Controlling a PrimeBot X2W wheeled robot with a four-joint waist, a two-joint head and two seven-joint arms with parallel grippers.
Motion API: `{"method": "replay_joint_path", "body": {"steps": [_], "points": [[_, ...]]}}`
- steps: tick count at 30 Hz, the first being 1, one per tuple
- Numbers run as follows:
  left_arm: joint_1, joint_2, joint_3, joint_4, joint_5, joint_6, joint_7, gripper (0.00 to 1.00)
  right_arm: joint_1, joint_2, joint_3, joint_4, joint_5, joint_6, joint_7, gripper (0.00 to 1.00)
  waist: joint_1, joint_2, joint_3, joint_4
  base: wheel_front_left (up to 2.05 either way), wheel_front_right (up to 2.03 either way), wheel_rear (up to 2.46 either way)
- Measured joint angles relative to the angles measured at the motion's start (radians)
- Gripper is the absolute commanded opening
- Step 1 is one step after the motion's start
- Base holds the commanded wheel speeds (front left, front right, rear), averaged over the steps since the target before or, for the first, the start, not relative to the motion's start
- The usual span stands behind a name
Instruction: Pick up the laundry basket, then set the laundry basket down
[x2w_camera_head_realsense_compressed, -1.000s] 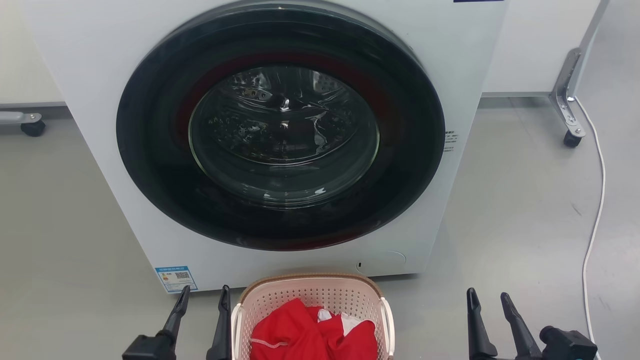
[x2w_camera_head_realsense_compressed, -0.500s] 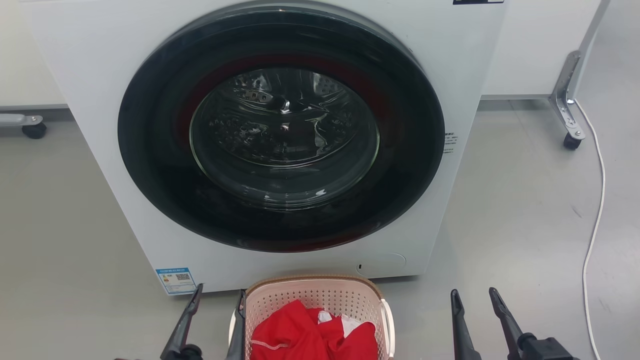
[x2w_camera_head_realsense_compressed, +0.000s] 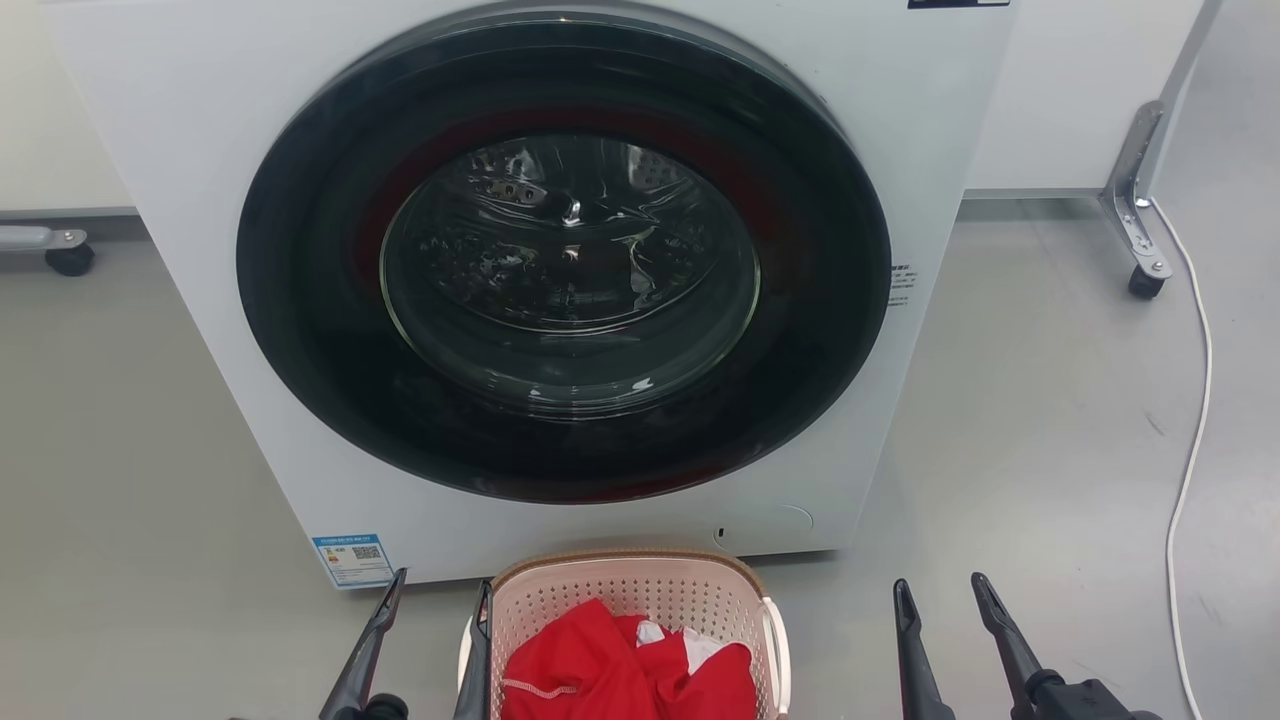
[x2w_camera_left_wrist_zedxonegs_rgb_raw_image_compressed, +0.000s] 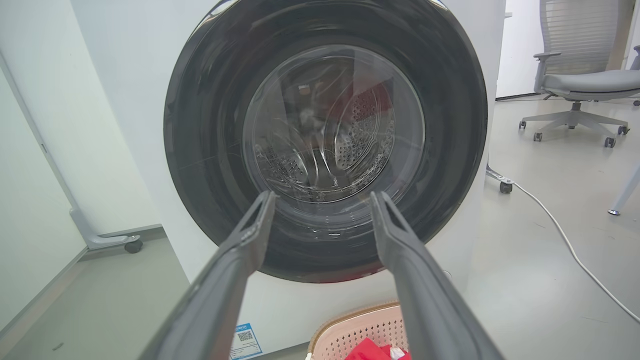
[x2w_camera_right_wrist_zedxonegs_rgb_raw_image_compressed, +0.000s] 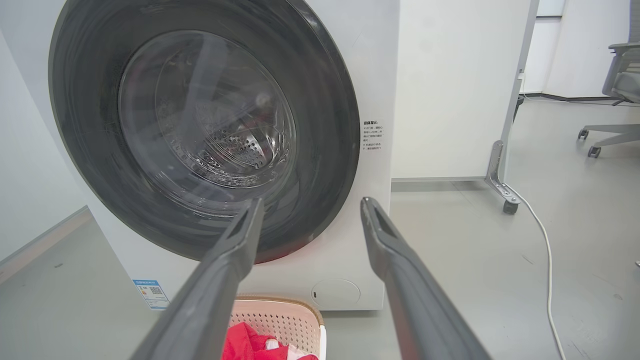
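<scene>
Left: your left pincer (x2w_camera_head_realsense_compressed: 442, 584) sits low over the grey floor (x2w_camera_head_realsense_compressed: 150, 480), fingers spread wide, nothing between them. Its inner finger lies along the left handle of the laundry basket (x2w_camera_head_realsense_compressed: 640, 592). You cannot tell from the head view whether it touches or just misses.

Centre: the basket is just in front of the foot of the front-loading washing machine (x2w_camera_head_realsense_compressed: 180, 150), below its shut round door (x2w_camera_head_realsense_compressed: 565, 260). It looks level and still grounded, though its base is cut off. A crumpled red garment (x2w_camera_head_realsense_compressed: 600, 665) lies inside, with a scrap of white.

Right: your right pincer (x2w_camera_head_realsense_compressed: 939, 584) is also wide and empty, well apart from the basket's right handle. A white cable (x2w_camera_head_realsense_compressed: 1195, 400) trails along the floor farther right.

Progress, as a judgement: early. No grip is made, so the lift and the set-down both remain. The left side is nearly placed. The right still has to reach its handle.
</scene>
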Motion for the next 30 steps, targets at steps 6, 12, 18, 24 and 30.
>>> {"method": "replay_joint_path", "body": {"steps": [6,12,18,24,30], "points": [[0.001,-0.001,0.007,-0.002,0.000,0.000,0.000,1.00,0.000,0.000,-0.004,0.000,0.000,0.000,0.000,1.00,0.0000,0.0000,0.004,0.001,0.00,0.00,0.00],[0.001,-0.001,0.015,-0.007,0.000,0.000,0.000,1.00,0.001,0.000,-0.004,-0.004,-0.001,0.000,0.000,1.00,0.0000,0.0000,0.010,0.001,0.00,0.00,0.00],[0.002,-0.005,0.017,-0.007,0.000,0.000,0.000,1.00,0.001,0.000,-0.007,-0.004,-0.001,0.000,0.000,1.00,0.0000,0.0000,0.019,-0.001,0.00,0.00,0.00],[0.006,-0.017,0.020,-0.007,-0.012,0.000,0.000,1.00,0.000,0.001,-0.007,0.005,0.000,0.000,0.000,1.00,0.0001,0.0000,0.042,-0.003,0.00,0.00,0.00],[-0.018,-0.021,0.033,-0.010,-0.024,-0.001,0.000,1.00,-0.048,0.001,-0.024,0.006,0.010,0.002,0.000,1.00,0.0002,0.0000,0.092,-0.007,0.00,0.00,0.00]]}}
